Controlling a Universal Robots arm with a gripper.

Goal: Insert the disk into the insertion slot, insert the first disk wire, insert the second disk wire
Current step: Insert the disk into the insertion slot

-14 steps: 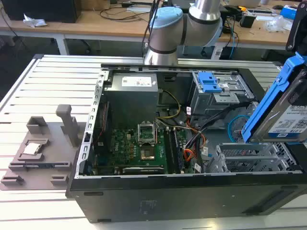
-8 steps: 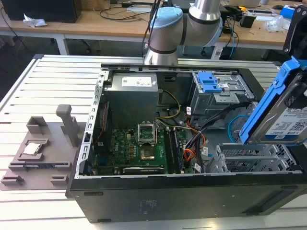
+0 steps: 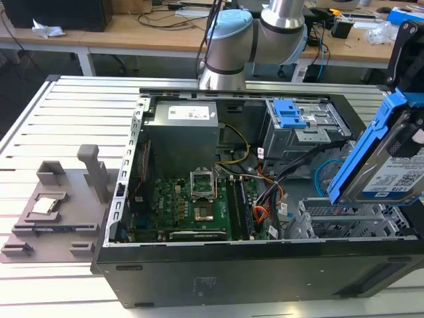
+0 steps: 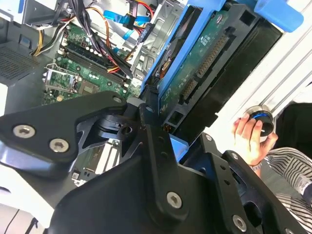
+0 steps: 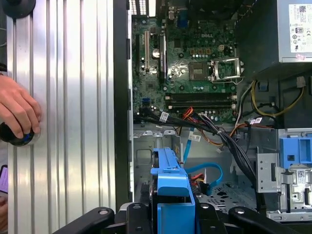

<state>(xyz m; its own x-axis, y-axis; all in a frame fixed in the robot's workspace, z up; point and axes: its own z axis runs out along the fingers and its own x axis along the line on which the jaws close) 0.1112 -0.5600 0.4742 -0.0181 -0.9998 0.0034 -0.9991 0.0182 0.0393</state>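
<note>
Arm's gripper (image 5: 170, 217) is clamping the disk (image 3: 387, 159), fingers closed on it, w/ the blue carrier edge sticking out past them in the first wrist view. In the exterior view the disk is hanging tilted, on edge, label side toward the camera, over the right end of the open PC case (image 3: 232, 271). It is not in the insertion slot (image 3: 338, 222); that silver perforated cage is sitting just below it.

Loose inside the case: the first disk wire (image 3: 263, 213), a red-orange bundle, is lying between the mobo (image 3: 179, 205) and the cage, apart from the disk. The second disk wire (image 3: 324, 173), a light-blue loop, is curling just beside the cage, also apart from the disk.

The taller grey cage w/ blue latch (image 3: 291, 112) is standing behind the slot, next to the PSU (image 3: 182, 122).

A person's hand (image 5: 17, 109) is resting on a dark knob (image 5: 19, 137) on the slatted alu table (image 5: 73, 97) beside the case. A grey fixture plate (image 3: 59, 205) is lying on the table at the exterior view's left.
</note>
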